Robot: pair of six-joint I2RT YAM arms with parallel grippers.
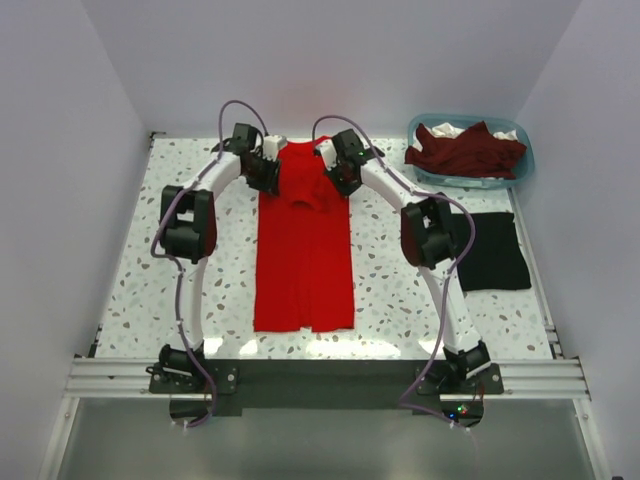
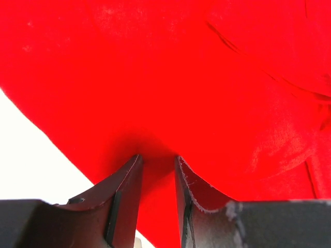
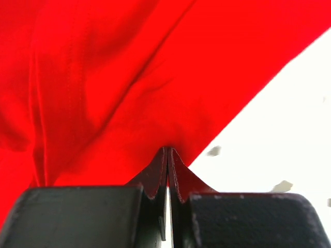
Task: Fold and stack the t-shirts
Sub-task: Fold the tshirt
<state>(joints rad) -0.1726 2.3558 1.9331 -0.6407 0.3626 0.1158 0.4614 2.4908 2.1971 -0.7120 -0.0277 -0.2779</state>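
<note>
The right gripper [image 3: 167, 150], fingers pressed together, pinches the edge of the red tee [image 3: 103, 77]. The left gripper [image 2: 158, 157] stands at a narrow gap with red cloth bunched in it, and whether it clamps that cloth cannot be told. The red tee lies as a long strip down the middle of the table [image 1: 130, 280], with both grippers at its far end; a black tee [image 1: 490, 250] lies flat to the right, and a maroon tee [image 1: 465, 150] is heaped in the basket [image 1: 527, 165] at the far right corner.
</note>
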